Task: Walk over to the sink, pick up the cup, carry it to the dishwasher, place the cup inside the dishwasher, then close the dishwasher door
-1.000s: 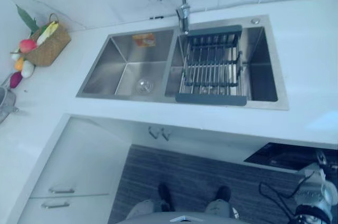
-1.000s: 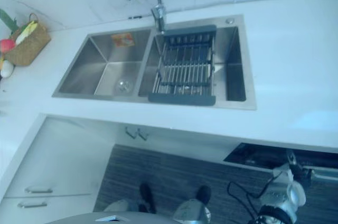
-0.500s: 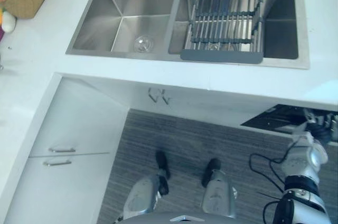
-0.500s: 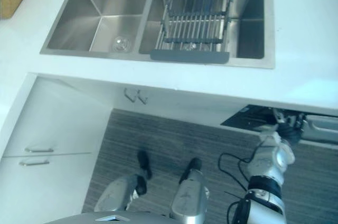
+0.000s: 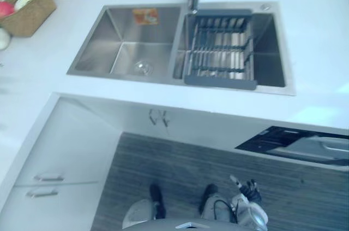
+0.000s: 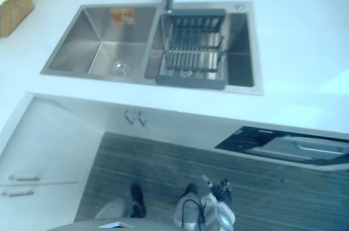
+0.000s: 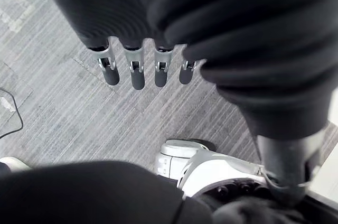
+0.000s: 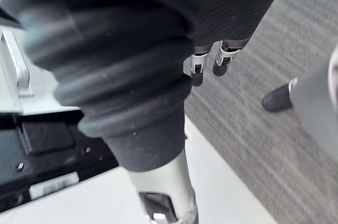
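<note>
dishwasher door (image 5: 305,146) seemingly juts out below the counter edge (image 5: 229,105).

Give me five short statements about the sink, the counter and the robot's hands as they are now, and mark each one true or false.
1. The dish rack sits in the right basin of the sink. True.
2. The woven basket stands on the counter right of the sink. False: it is at the far left.
3. The left hand is shut in a fist. False: its fingers are straight and hold nothing, above the floor.
4. The dishwasher below the counter is open. True.
5. The right hand rests on the counter. False: it hangs low over the floor.
</note>
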Available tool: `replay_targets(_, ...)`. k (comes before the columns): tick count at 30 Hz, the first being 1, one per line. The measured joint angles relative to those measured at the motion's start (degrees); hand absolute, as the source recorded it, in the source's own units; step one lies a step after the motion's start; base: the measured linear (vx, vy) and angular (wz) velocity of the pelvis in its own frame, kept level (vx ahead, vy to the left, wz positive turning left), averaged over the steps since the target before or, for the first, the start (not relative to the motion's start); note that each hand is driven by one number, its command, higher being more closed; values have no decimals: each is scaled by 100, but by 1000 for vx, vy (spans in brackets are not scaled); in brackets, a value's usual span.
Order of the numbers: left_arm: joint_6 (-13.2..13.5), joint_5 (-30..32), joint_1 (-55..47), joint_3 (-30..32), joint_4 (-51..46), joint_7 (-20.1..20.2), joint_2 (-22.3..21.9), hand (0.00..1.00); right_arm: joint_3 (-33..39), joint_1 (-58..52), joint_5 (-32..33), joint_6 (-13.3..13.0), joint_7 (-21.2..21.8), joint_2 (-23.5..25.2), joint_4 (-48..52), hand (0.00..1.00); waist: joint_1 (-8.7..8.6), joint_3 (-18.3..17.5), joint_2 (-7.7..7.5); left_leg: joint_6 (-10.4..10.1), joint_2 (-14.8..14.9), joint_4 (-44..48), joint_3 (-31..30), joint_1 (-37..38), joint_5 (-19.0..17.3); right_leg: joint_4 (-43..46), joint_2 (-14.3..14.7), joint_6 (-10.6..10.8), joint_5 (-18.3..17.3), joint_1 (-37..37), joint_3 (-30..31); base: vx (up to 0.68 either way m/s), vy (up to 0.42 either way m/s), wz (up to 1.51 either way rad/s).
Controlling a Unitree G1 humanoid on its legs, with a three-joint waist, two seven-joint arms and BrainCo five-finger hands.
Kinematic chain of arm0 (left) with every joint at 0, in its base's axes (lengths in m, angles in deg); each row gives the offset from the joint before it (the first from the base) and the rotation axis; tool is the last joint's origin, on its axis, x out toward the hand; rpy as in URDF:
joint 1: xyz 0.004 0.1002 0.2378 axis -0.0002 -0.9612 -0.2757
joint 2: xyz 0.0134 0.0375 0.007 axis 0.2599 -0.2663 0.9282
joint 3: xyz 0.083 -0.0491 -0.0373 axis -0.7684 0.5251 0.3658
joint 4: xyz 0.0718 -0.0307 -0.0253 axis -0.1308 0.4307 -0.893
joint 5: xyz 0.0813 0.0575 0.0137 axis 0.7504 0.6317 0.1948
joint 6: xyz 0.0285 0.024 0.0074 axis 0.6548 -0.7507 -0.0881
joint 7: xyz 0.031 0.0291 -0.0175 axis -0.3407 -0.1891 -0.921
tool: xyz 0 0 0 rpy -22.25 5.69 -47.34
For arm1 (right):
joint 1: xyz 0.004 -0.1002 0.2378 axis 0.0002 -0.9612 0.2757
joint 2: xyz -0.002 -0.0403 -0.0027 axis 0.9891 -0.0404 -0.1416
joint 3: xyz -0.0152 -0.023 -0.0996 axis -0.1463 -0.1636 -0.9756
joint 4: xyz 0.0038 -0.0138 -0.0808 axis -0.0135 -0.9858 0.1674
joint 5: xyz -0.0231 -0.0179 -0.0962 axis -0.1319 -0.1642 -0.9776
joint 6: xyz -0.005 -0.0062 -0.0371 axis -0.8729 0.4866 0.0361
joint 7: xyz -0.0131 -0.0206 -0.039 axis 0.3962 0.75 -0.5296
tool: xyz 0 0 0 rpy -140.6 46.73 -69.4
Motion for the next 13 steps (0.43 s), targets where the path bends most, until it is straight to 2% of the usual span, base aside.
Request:
replay_targets(2,-258,-162,-46,-27,3,272,94,0,8,-32,128,-7,9,7,-715,0,27,-98,-79,-20,2,-84,-3,97,-14,-386,102,31,190,223,-30,18,13,-1)
replay_targets(4,-325,-228,-67,-33,14,398,97,0,96,-12,266,-11,47,21,-994,0,57,-112,-98,-20,-12,-142,-8,162,-14,-587,147,46,306,341,-46,0,0,0)
replay_targets(7,-290,-390,-82,-110,98,517,133,0,121,9,607,57,218,3,-1240,0,104,-157,-137,-19,-31,-220,-48,263,-15,-945,219,60,494,590,-145,-34,20,8)
replay_targets(8,-293,-596,-115,-259,124,586,183,0,122,49,810,153,421,2,-1376,0,125,-198,-172,-13,-33,-221,-70,282,-17,-1096,259,59,566,675,-165,-55,7,10)
replay_targets(11,-306,-906,-172,-300,219,894,232,0,118,164,903,353,738,-54,-1568,0,178,-289,-218,90,-33,-340,-71,332,51,-1348,360,54,716,781,-171,-49,-8,1)
replay_targets(13,-316,-1036,-186,-446,251,1046,296,0,111,208,900,375,815,-62,-1647,0,183,-316,-277,119,-39,-425,-71,379,72,-1500,407,62,780,847,-173,-22,-4,-1)
